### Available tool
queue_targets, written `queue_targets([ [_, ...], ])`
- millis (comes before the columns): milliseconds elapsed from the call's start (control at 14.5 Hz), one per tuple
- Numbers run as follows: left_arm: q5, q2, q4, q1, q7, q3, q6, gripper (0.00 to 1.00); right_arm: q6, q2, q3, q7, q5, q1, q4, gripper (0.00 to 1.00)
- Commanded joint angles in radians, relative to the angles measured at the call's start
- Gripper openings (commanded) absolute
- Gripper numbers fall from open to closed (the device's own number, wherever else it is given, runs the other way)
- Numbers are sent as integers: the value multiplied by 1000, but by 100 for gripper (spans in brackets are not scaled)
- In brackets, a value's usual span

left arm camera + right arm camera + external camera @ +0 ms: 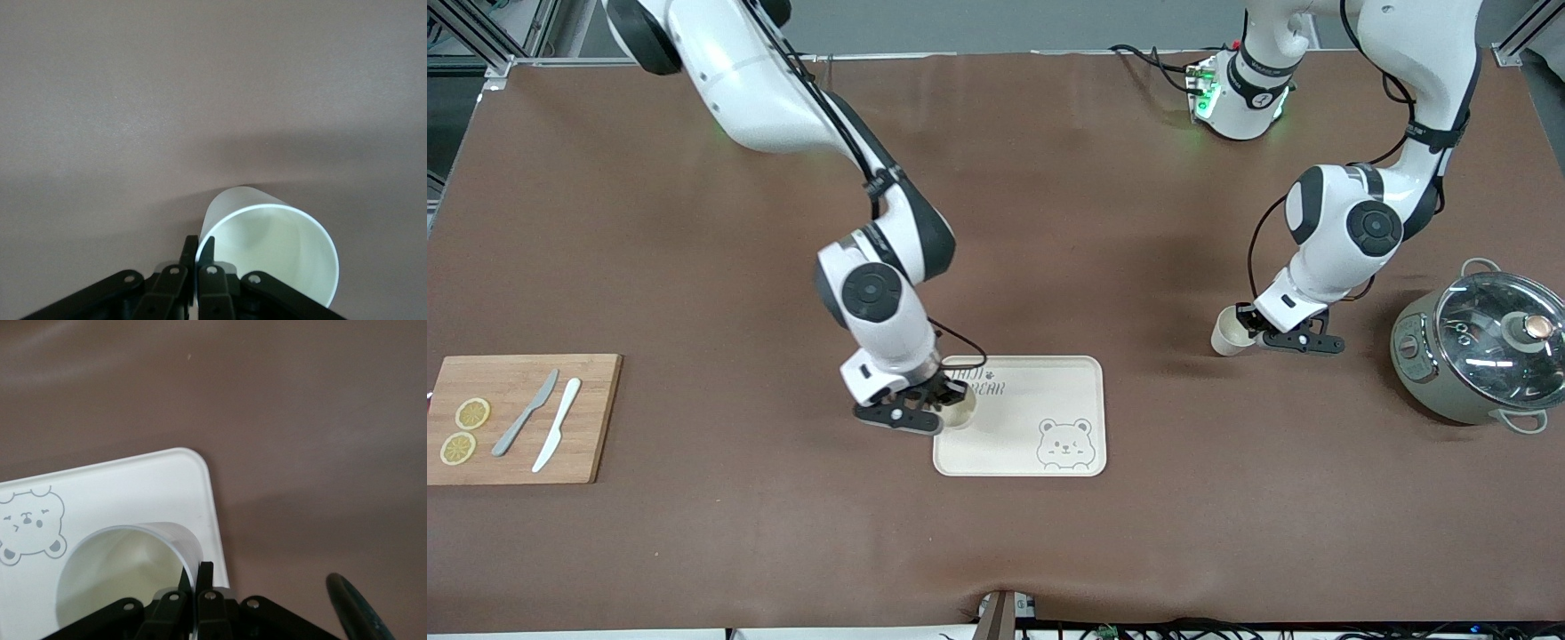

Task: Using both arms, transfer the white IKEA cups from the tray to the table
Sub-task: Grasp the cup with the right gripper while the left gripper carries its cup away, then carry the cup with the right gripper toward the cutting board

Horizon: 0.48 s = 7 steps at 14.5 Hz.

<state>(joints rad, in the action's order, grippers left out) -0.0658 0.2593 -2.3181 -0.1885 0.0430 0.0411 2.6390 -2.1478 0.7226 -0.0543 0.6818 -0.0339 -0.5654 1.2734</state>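
My right gripper (943, 407) is shut on the rim of a white cup (960, 412). It holds the cup upright well above the bear-printed tray (1049, 391), at the tray's end toward the right arm. In the right wrist view the fingers (206, 573) pinch the cup's wall (120, 577) over the tray (133, 487). My left gripper (1258, 335) is shut on the rim of the second white cup (1230, 332). It holds that cup upright on or just over the brown table, between the tray and the pot. The left wrist view shows the cup (277, 250) pinched by the fingers (208, 248).
A grey-green pot with a glass lid (1480, 351) stands at the left arm's end of the table. A wooden cutting board (520, 418) with two lemon slices and two knives lies at the right arm's end. A brown mat (996, 222) covers the table.
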Motion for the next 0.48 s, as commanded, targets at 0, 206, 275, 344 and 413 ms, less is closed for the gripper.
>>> queue_targets([
  [0,-25,8,6,8,29,-9,15,0,164,-142,13,-172,-18,83,46,0],
  [206,-25,18,19,4,29,-9,15,0,282,-227,11,-411,-18,195,69,0],
  [275,-25,24,23,3,29,-9,15,20,295,-256,11,-504,-18,244,96,0],
  [344,-22,32,31,3,31,-9,15,91,293,-284,10,-584,-18,280,136,0],
  [413,-17,31,35,1,29,-9,15,100,281,-304,10,-631,-18,312,174,0],
])
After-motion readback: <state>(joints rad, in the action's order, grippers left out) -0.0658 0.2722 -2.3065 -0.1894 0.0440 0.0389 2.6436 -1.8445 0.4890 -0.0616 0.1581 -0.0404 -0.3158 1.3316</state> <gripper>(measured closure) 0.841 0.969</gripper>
